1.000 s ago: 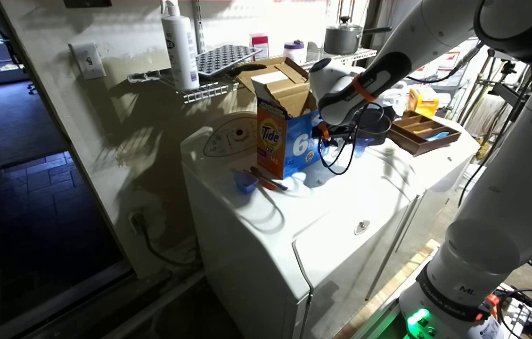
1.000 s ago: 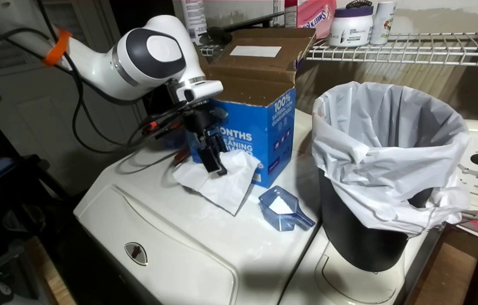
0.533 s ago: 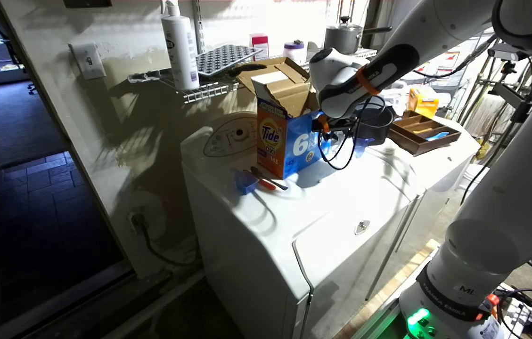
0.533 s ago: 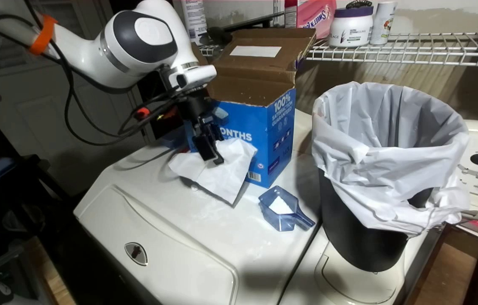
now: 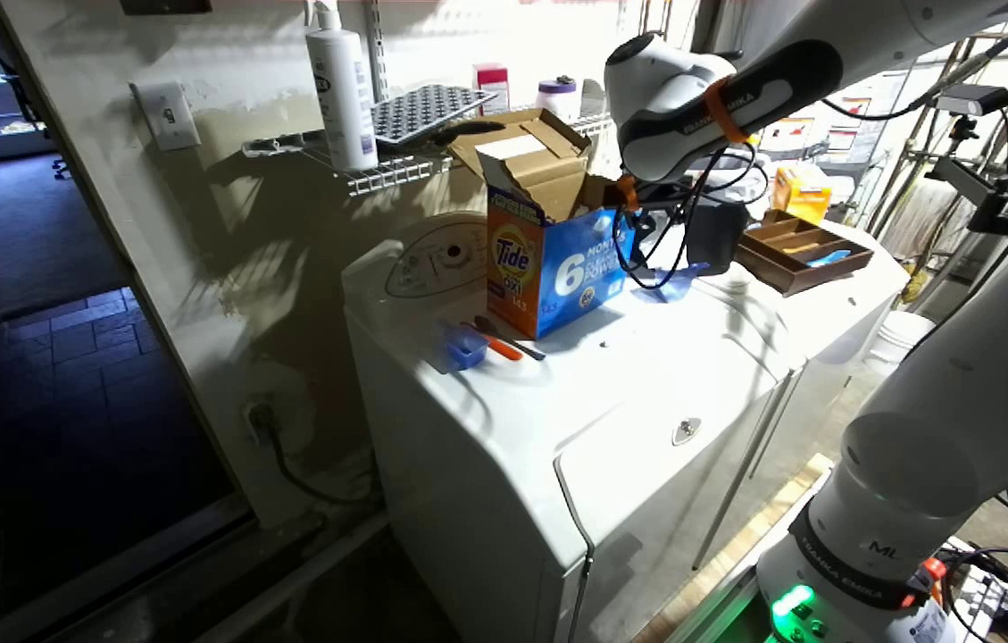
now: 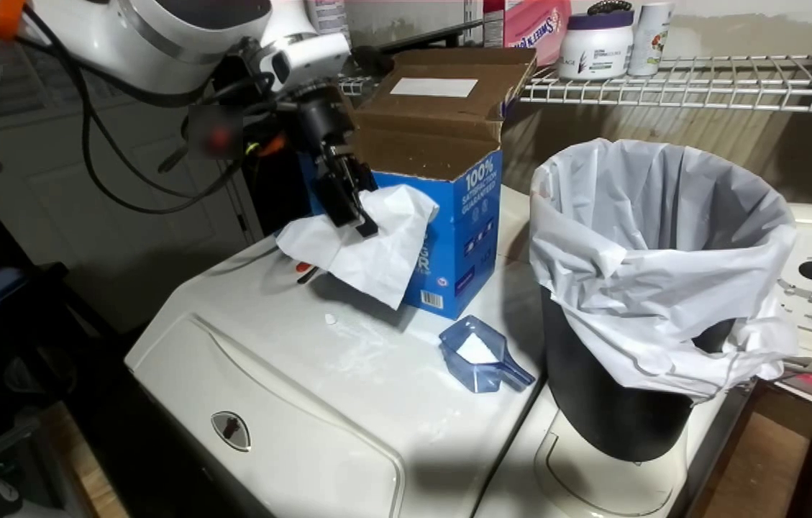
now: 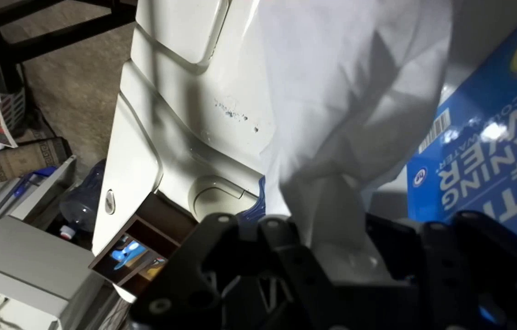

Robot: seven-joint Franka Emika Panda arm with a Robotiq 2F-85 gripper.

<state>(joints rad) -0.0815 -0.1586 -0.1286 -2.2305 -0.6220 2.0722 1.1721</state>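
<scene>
Sheet [image 6: 393, 248], white and crumpled, tight in the pincer [image 6: 361, 219], 1 corner downward, long axis unclear

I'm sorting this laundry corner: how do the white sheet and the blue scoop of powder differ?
The white sheet is limp and creased; the blue scoop looks rigid, with a handle. The sheet hangs from the gripper; the scoop rests on the white machine, holding powder. Both are near the Tide box.
</scene>
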